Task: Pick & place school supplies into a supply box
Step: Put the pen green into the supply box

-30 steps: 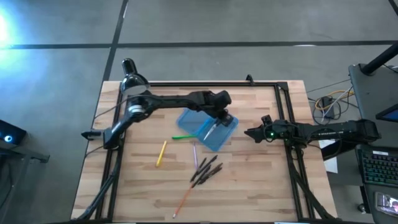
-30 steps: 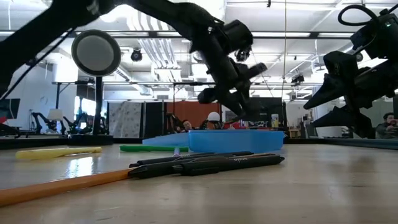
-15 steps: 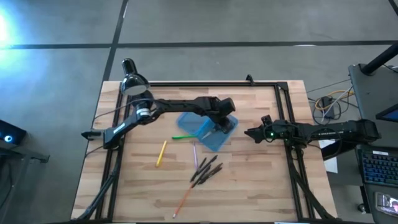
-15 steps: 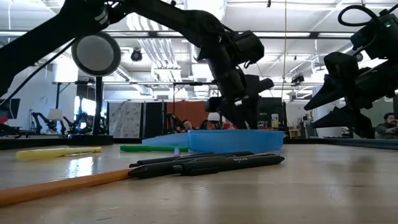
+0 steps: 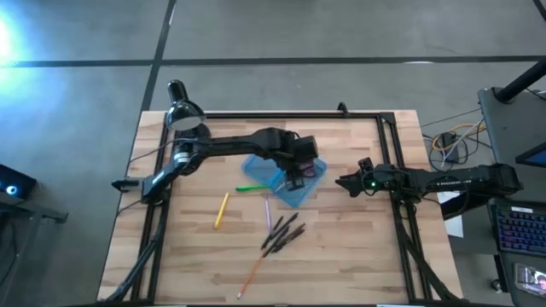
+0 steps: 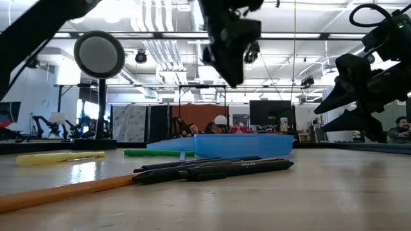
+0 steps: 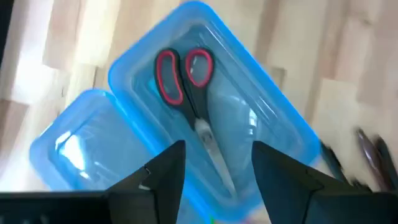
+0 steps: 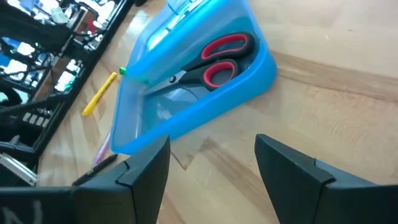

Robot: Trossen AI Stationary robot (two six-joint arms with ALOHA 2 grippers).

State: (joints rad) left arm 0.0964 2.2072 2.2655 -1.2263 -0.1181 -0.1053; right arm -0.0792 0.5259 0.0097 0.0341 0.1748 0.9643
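The blue supply box (image 7: pixel 261 118) lies open on the table, its lid (image 7: pixel 74 143) folded out flat beside it. Red-handled scissors (image 7: pixel 186 81) lie flat on the box's floor, also seen as the scissors (image 8: pixel 211 62) in the right wrist view. My left gripper (image 7: pixel 214 171) hangs open straight above the box (image 5: pixel 290 196), high over it in the low view (image 6: pixel 231 38), touching nothing. My right gripper (image 5: pixel 345 182) waits open to the right of the box. A green pen (image 5: pixel 250 188), a yellow one (image 5: pixel 221 210), a pale purple one (image 5: pixel 267 211), black pens (image 5: pixel 284 233) and an orange pencil (image 5: pixel 252 275) lie on the table.
A black desk lamp (image 5: pixel 179 107) stands at the table's far left corner. A black rail frame (image 5: pixel 384 119) runs around the tabletop. Bare wood lies at the near right of the table (image 5: pixel 358 256). People and screens show in the room behind.
My left gripper first sank toward the supply box, then rose well above it and shifted slightly toward the table's left edge. The scissors now lie in the box, free of the fingers. My right arm has kept still.
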